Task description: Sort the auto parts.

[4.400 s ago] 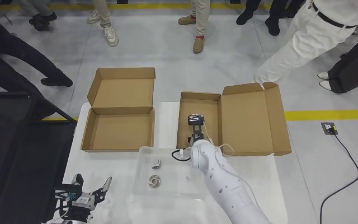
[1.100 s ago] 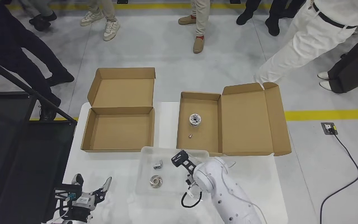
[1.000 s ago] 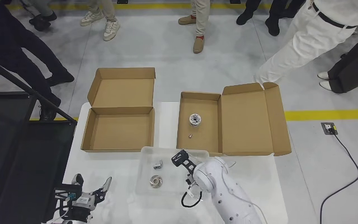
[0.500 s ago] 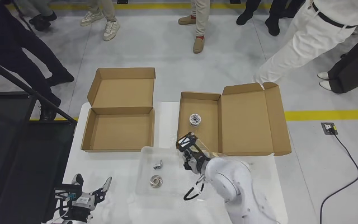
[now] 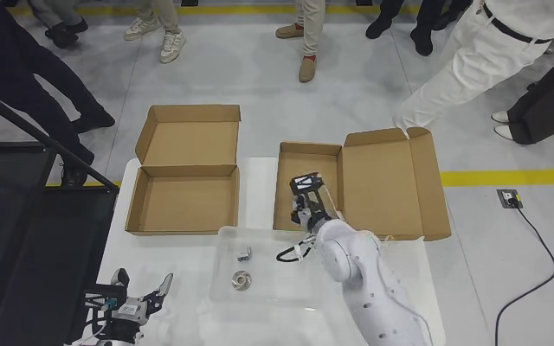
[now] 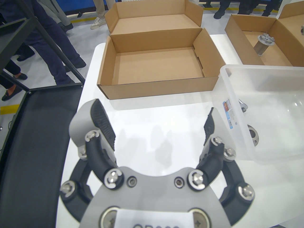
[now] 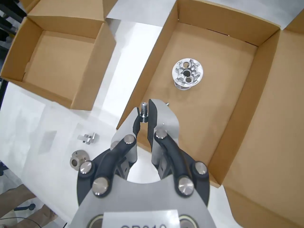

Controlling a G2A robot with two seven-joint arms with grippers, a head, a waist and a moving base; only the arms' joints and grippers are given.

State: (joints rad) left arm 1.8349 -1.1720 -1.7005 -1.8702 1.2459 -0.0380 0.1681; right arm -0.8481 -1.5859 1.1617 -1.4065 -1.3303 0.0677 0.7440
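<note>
My right gripper [image 7: 143, 117] is shut on a small threaded bolt [image 7: 144, 110]. It hangs over the near left part of the right cardboard box [image 7: 213, 110], also seen from above [image 5: 305, 185]. A round toothed metal part [image 7: 187, 74] stands in that box. In the clear plastic bin [image 5: 227, 259] lie a small bracket [image 5: 242, 253] and a round hub [image 5: 239, 280]. The left cardboard box [image 5: 182, 201] holds nothing. My left gripper [image 6: 156, 122] stands open above the table's near left corner, beside the bin, with nothing between its fingers.
A black cart [image 5: 43, 251] stands against the table's left side. The right box's lid [image 5: 385, 186] lies flat to the right, and the left box's lid [image 5: 189, 138] lies open at the back. White table shows between the two boxes.
The right gripper left the round part in the right box, dipped into the bin, and has come back over the right box with a bolt. The left arm has not moved.
</note>
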